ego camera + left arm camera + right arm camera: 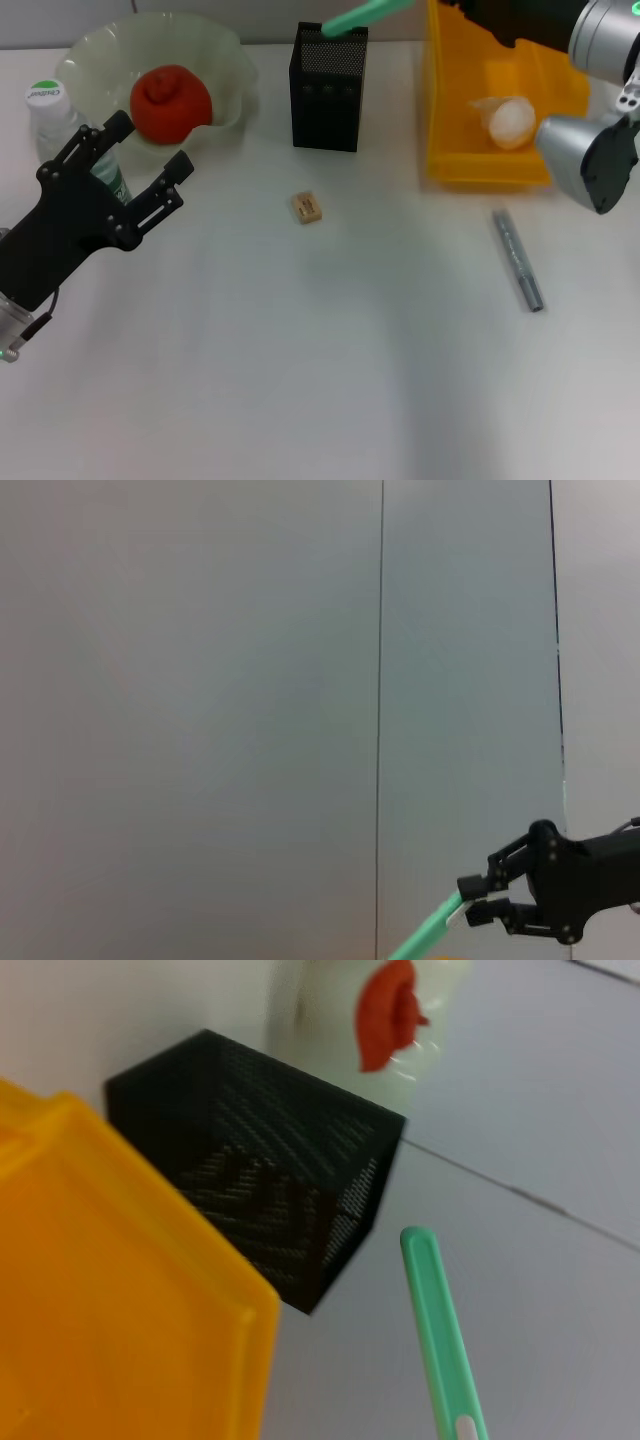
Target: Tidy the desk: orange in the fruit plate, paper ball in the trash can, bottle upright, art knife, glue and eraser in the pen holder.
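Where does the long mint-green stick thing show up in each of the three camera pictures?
Head view: the slim mint-green plastic art knife is at the top edge, above the black mesh pen holder.
Left wrist view: bottom right, held by the distant right tool.
Right wrist view: lower right, beside the pen holder.
Shared landmark: the pen holder, seen in head and right wrist views.

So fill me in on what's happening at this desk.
The right gripper holds a green art knife above the pen holder, not yet inside. The left gripper hangs open near the fruit plate, which holds the orange. The bottle stands upright, and the paper ball is in the trash can. The eraser and a grey stick lie on the desk.
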